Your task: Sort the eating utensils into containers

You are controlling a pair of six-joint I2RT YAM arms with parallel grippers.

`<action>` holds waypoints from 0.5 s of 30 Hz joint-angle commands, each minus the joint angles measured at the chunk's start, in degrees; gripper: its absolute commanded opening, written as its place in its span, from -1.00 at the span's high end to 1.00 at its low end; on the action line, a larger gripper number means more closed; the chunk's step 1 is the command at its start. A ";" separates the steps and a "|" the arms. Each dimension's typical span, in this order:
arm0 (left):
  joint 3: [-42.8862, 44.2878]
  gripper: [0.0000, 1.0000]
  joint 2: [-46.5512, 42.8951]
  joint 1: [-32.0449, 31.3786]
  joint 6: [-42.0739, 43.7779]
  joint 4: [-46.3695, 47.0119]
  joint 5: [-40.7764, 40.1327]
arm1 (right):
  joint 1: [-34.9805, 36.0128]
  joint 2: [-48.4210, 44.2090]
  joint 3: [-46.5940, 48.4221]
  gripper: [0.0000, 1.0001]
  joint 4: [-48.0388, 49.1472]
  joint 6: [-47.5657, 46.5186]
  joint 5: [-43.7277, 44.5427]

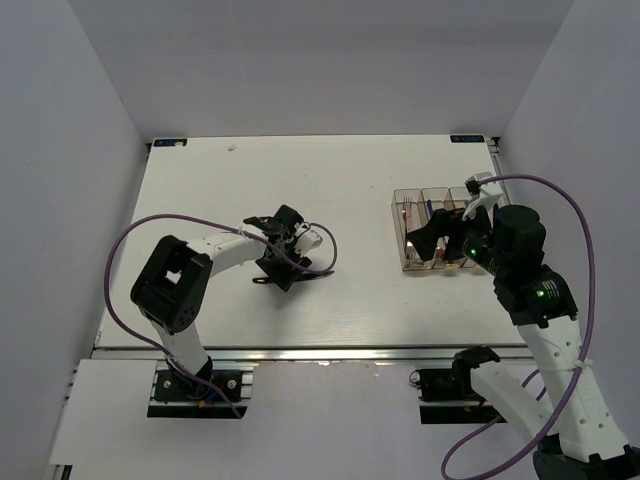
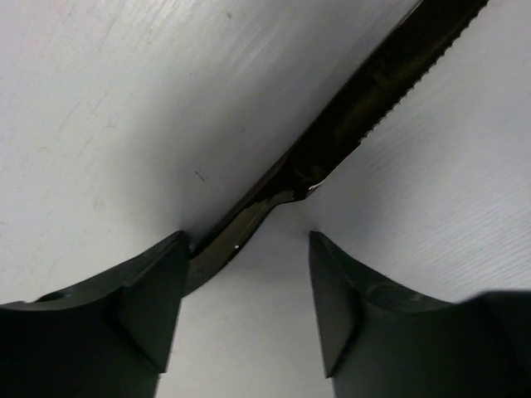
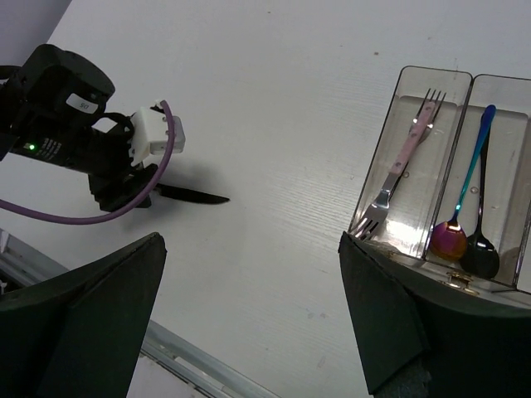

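A dark knife [image 2: 357, 108] with a serrated blade lies on the white table. My left gripper [image 2: 249, 245] is open and low over it, and the knife's neck runs against the inner edge of the left finger [image 2: 158, 282]. In the top view the left gripper [image 1: 283, 268] covers the knife, with only the yellowish handle end [image 1: 262, 281] and the dark blade tip showing. My right gripper [image 3: 250, 240] is open and empty, above the containers [image 3: 436, 73]. The bins hold a pink-handled fork [image 3: 404, 157], a second fork [image 3: 377, 209], a red-bowled spoon [image 3: 449, 240] and a black spoon [image 3: 481, 253].
The row of clear bins [image 1: 420, 190] stands at the table's right side, partly under my right arm [image 1: 500, 250]. Purple cables [image 1: 150, 225] loop beside both arms. The metal rail [image 1: 330, 350] marks the table's near edge.
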 commanded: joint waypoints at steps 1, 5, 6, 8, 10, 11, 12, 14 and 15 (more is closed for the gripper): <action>-1.42 -0.32 1.09 0.42 0.04 2.48 -0.56 | 0.41 -1.04 0.23 -0.79 2.43 -0.54 0.98; -2.39 0.06 3.55 0.42 -1.36 4.42 -1.53 | 0.41 -1.66 -0.30 -0.79 3.49 -0.72 2.03; -2.39 0.11 4.25 0.42 -1.80 4.68 -3.97 | 0.49 -1.57 -0.12 -0.79 3.14 -0.98 1.95; -2.56 0.14 5.04 0.25 -2.07 5.12 -5.22 | 0.49 -1.48 0.23 -0.79 3.05 -0.98 1.86; -2.39 0.14 5.92 0.25 -2.07 5.04 -3.83 | 0.49 -1.57 0.14 -0.79 3.22 -0.90 1.94; -1.95 0.14 6.53 0.25 -2.59 4.60 -2.69 | 0.41 -1.74 0.06 -0.79 3.40 -0.98 2.12; -1.34 0.17 8.11 0.16 -3.21 4.16 -2.42 | 0.41 -1.83 -0.03 -0.79 3.49 -0.98 2.38; -1.16 0.25 9.78 0.07 -5.92 2.93 -2.50 | 0.49 -1.92 -0.12 -0.79 3.57 -1.07 2.99; -1.42 0.28 10.66 -0.19 -6.89 2.58 -2.68 | 0.49 -2.01 -0.12 -0.79 3.49 -1.16 3.09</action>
